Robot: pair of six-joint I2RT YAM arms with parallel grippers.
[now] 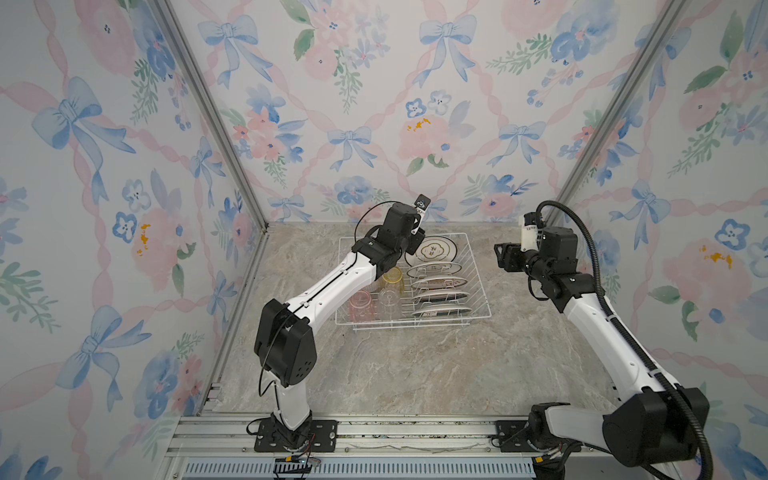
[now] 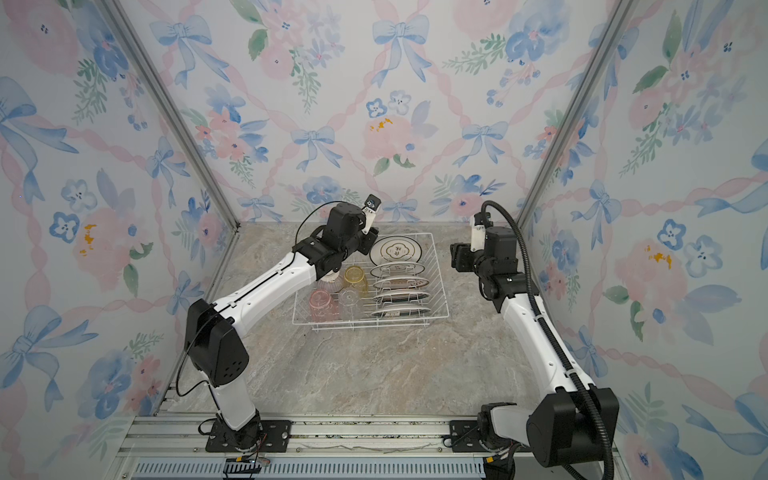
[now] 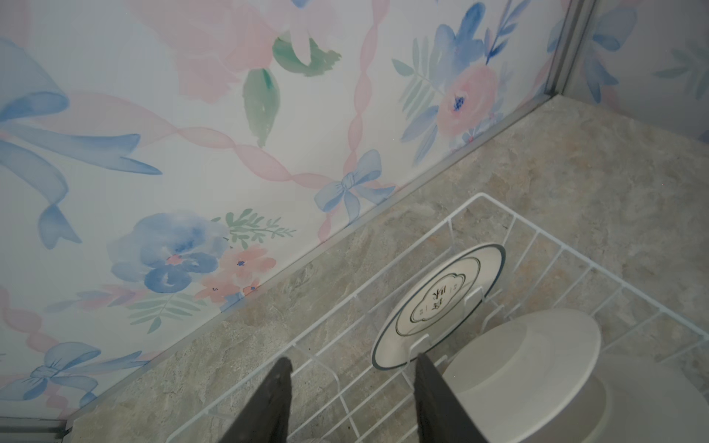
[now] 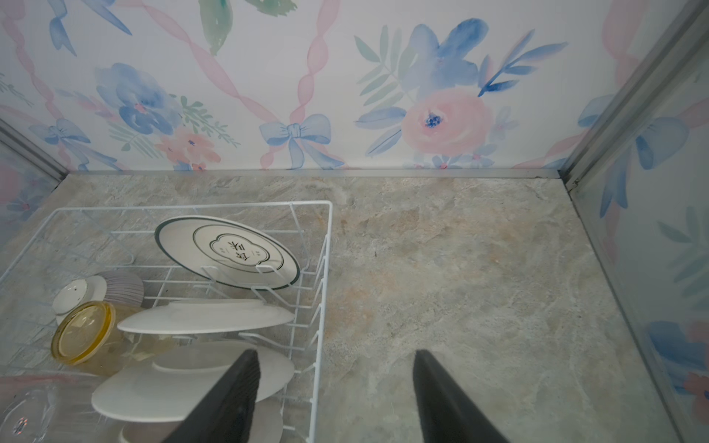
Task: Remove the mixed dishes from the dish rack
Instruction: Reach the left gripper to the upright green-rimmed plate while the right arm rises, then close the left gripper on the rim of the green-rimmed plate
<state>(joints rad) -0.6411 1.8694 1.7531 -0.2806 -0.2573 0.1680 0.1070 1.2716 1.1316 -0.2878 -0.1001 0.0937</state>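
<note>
The white wire dish rack stands at the back of the counter. Several dark-rimmed patterned plates stand in its slots on the right. On its left are a yellow tumbler, a pink tumbler, a clear tumbler and a ribbed bowl. My left gripper hangs open over the rack's far end beside the rearmost plate, holding nothing. My right gripper is open above the rack's right rim, holding nothing.
Floral walls close in the back and both sides, with metal posts in the corners. Bare marble counter lies in front of the rack and to its right. A metal rail with the arm bases runs along the front edge.
</note>
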